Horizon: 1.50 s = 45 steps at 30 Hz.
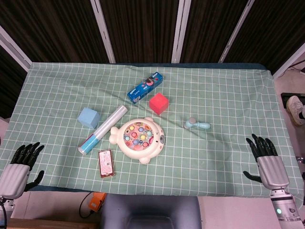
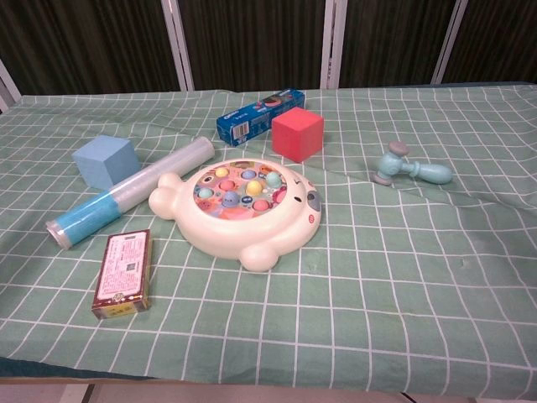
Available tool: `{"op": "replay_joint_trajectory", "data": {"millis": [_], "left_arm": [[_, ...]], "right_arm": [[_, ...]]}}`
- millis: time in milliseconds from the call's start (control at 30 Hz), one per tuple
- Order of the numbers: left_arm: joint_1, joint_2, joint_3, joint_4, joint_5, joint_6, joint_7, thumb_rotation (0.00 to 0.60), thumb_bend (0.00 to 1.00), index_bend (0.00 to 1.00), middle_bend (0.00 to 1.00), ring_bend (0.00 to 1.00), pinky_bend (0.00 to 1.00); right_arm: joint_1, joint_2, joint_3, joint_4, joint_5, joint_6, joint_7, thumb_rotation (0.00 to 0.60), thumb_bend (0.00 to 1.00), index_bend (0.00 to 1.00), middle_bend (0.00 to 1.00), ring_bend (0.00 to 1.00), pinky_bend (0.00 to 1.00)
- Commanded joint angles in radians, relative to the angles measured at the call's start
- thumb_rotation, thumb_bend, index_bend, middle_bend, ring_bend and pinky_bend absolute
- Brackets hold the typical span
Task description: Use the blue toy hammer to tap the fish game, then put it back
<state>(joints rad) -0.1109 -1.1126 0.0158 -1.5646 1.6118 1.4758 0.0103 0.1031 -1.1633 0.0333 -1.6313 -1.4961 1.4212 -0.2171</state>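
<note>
Lying on the green checked tablecloth [image 1: 228,143] just right of the cream fish-shaped game [image 1: 138,138], the small pale-blue plastic toy hammer [image 1: 197,125] rests untouched, its long axis running left-right with the grey head toward the game. The right hand [image 1: 268,162], empty with fingers spread, sits nearer and to the right of the hammer's handle; the left hand [image 1: 19,164], likewise empty, lies well apart.

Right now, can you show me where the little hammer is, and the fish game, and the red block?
blue toy hammer [image 2: 413,169], chest view, on the middle of its handle.
fish game [image 2: 239,206], chest view, on the round fish-filled top.
red block [image 1: 158,103], head view, on its top face.
</note>
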Motion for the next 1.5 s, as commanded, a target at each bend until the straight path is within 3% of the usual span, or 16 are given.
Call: {"op": "replay_joint_trajectory", "data": {"millis": [33,233,433,600,767,1000,1200,1500], "left_arm": [[0.000,0.001,-0.001,-0.003,-0.006,-0.003,0.002,0.600,0.41,0.00,0.02,0.00,0.06],[0.000,0.003,-0.006,-0.009,-0.022,-0.006,0.002,0.600,0.41,0.00,0.02,0.00,0.06],[-0.015,0.004,-0.007,-0.001,-0.021,-0.026,-0.013,0.600,0.41,0.00,0.01,0.00,0.06],[-0.019,0.002,-0.005,0.001,-0.020,-0.034,-0.008,0.600,0.41,0.00,0.01,0.00,0.06],[-0.021,0.001,-0.006,0.002,-0.026,-0.037,-0.002,0.600,0.41,0.00,0.01,0.00,0.06],[-0.024,0.003,-0.009,-0.003,-0.047,-0.052,0.005,0.600,0.41,0.00,0.01,0.00,0.06],[-0.026,0.004,-0.009,-0.006,-0.049,-0.055,0.009,0.600,0.41,0.00,0.01,0.00,0.06],[-0.024,0.008,-0.005,-0.006,-0.041,-0.047,-0.001,0.600,0.41,0.00,0.01,0.00,0.06]], "right_arm": [[0.003,-0.001,0.003,0.001,0.004,-0.005,0.002,0.600,0.20,0.00,0.00,0.00,0.00],[0.038,-0.028,0.034,0.044,0.047,-0.053,0.013,0.600,0.20,0.00,0.00,0.00,0.00],[0.201,-0.045,0.145,0.066,0.205,-0.290,-0.001,0.600,0.20,0.02,0.00,0.00,0.00],[0.352,-0.135,0.237,0.195,0.319,-0.425,-0.030,0.600,0.20,0.21,0.07,0.00,0.00],[0.464,-0.231,0.284,0.332,0.432,-0.527,-0.074,0.600,0.23,0.38,0.20,0.07,0.08],[0.553,-0.323,0.284,0.462,0.464,-0.599,-0.054,0.600,0.32,0.52,0.31,0.16,0.18],[0.599,-0.381,0.280,0.528,0.480,-0.624,-0.047,0.600,0.41,0.56,0.33,0.18,0.19],[0.613,-0.424,0.253,0.577,0.484,-0.618,-0.038,0.600,0.43,0.59,0.36,0.20,0.22]]}}
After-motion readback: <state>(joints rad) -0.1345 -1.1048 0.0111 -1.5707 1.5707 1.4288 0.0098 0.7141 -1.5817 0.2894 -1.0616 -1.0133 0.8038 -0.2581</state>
